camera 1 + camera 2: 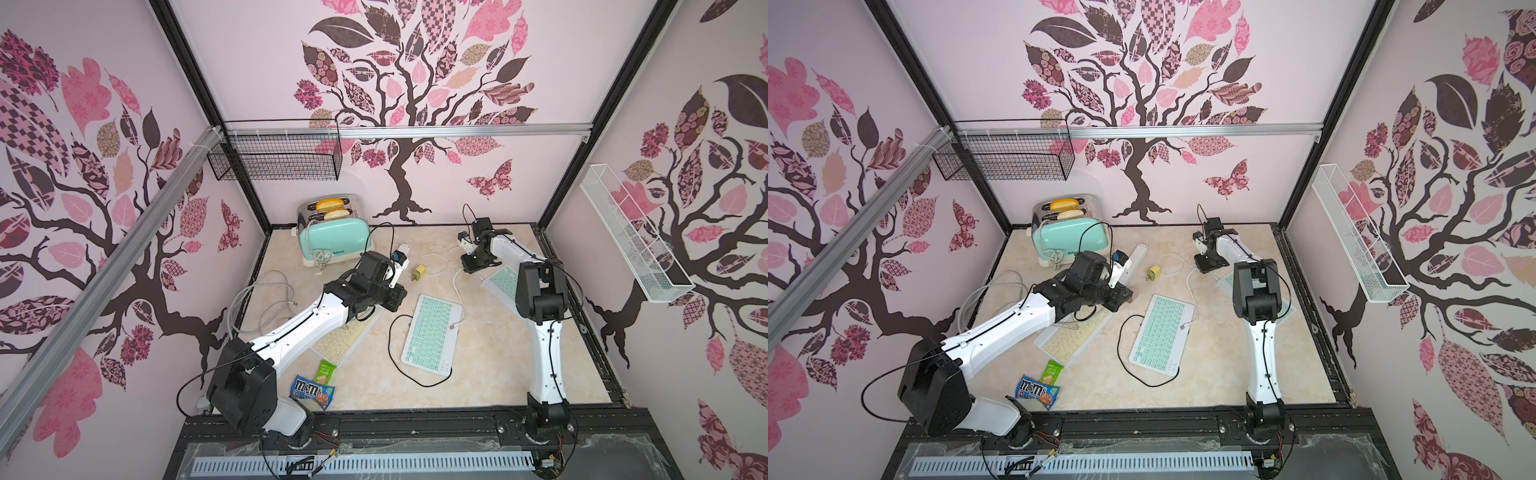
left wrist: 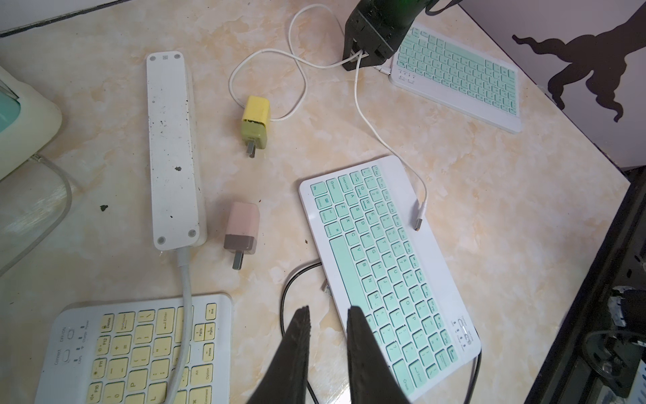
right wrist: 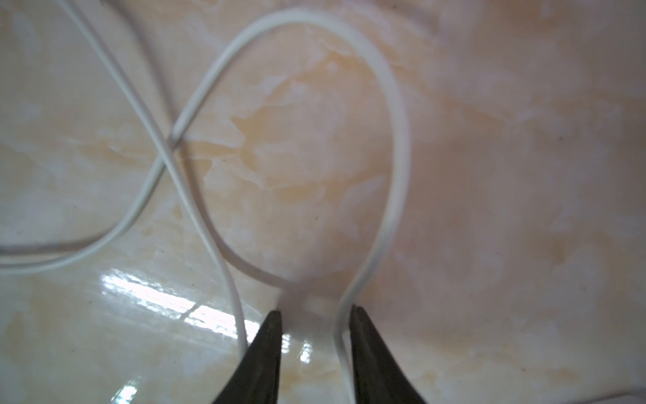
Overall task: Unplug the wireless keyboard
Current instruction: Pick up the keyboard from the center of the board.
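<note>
- Marbled beige tabletop (image 1: 498, 374) inside pink tree-papered walls (image 1: 540, 174).
- Mint wireless keyboard (image 1: 432, 334) mid-table; white cable (image 3: 402, 150) plug loose beside its edge.
- Right gripper (image 3: 315, 310) slightly parted around that cable, unclamped.
- Left gripper (image 2: 328, 309) narrowly parted, empty, beside keyboard.
- Yellow charger (image 2: 256, 122), power strip (image 2: 171, 147) nearby.

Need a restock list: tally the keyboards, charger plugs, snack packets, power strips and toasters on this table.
Keyboards: 3 (yellow keyboard, middle mint keyboard, far mint keyboard)
Charger plugs: 2 (yellow plug, pink plug)
Snack packets: 2 (M&M's packet, green packet)
Power strips: 1
Toasters: 1
Total: 9
</note>
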Motion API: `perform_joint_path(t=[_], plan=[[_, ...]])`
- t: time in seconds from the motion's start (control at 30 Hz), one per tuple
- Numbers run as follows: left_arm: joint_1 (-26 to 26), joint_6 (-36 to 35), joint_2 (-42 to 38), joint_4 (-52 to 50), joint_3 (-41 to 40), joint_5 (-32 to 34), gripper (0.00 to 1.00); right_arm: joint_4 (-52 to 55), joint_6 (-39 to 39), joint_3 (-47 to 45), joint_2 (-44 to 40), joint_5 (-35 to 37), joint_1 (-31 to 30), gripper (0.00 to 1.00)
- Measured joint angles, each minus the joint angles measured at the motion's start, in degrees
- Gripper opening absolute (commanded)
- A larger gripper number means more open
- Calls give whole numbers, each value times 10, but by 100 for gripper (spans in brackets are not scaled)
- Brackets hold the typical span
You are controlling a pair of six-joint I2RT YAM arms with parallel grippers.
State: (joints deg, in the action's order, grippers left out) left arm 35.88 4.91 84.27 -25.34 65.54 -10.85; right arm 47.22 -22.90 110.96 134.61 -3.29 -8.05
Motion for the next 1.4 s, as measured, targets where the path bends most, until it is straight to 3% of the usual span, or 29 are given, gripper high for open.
perform_joint_path(t=[0.17,0.33,0.5,0.7,0.83,1.07,1.27,1.4], plan=[[0,4,1,1,0,-3,24,-2,3,0,-1,16,-5,7],[0,18,4,34,-14,-30,31,4,9,0,-8,37,-7,0],[9,41,9,134,-61,-73,39,34,48,5,-50,71,-7,0],[57,54,67,279,-68,-111,48,81,166,33,-145,68,-8,0],[74,71,125,368,-61,-139,51,87,254,18,-228,22,-10,0],[76,105,195,497,-52,-184,61,38,375,-94,-362,-52,-24,0],[76,125,234,558,-4,-215,62,1,431,-142,-408,-86,-58,0],[76,132,248,570,25,-201,62,-21,463,-168,-429,-103,-84,0]])
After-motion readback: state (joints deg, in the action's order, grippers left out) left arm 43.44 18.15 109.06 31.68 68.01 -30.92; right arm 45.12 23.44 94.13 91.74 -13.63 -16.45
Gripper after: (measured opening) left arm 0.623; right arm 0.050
